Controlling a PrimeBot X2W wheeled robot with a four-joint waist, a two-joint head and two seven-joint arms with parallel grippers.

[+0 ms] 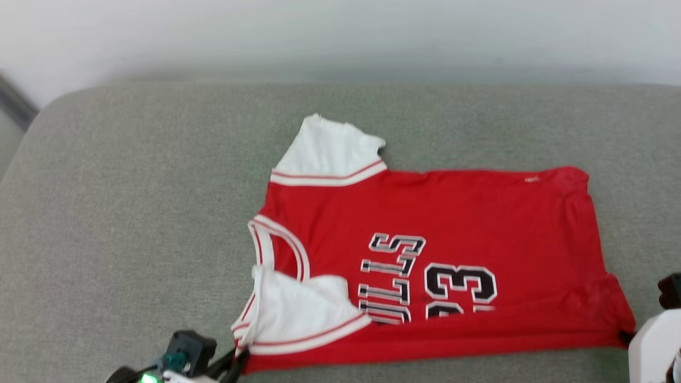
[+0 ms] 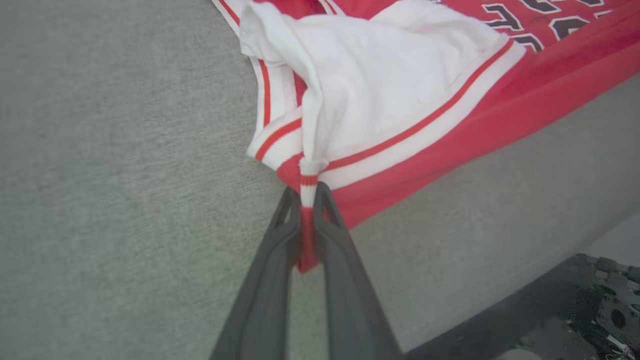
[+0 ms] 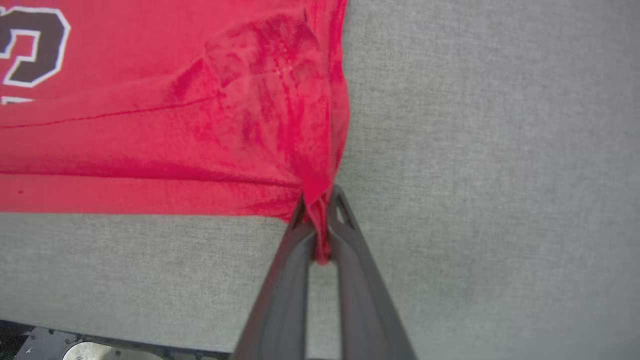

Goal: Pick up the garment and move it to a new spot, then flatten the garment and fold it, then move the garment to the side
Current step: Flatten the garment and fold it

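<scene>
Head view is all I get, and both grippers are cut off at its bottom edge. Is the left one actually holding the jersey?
Observer: Yes. In the left wrist view the left gripper is shut on the garment, pinching its red-white striped trim.
Operator: And the right one?
Observer: The right wrist view has the right gripper shut on the red hem corner, with bunched cloth poking down between its fingers.

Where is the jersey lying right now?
In the head view the jersey lies on the grey cushion, right of centre; the left tool pinches its near sleeve corner, the right tool its near hem corner.
</scene>
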